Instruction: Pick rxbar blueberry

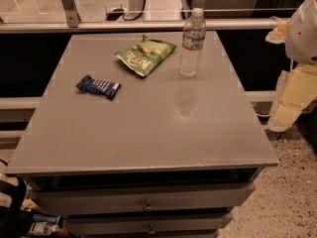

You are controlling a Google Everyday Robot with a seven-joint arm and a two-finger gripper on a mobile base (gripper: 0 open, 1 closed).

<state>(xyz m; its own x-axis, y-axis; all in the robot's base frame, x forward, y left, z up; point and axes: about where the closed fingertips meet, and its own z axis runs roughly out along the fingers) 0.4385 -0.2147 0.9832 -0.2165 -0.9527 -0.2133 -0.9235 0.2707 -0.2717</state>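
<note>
Rxbar blueberry (98, 87) flat on table (163, 133), left of chip bag (145, 56); claw (292, 99) beyond right edge, grip: cannot tell.

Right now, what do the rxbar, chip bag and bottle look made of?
The rxbar blueberry: thin dark-blue wrapper with crimped ends, probably plastic film. The chip bag: crinkled green film, likely plastic. The water bottle: clear see-through plastic, white cap. The table: smooth grey and mirrors the bottle; laminate or paint, unclear. The gripper sits off the table's right edge.
</note>
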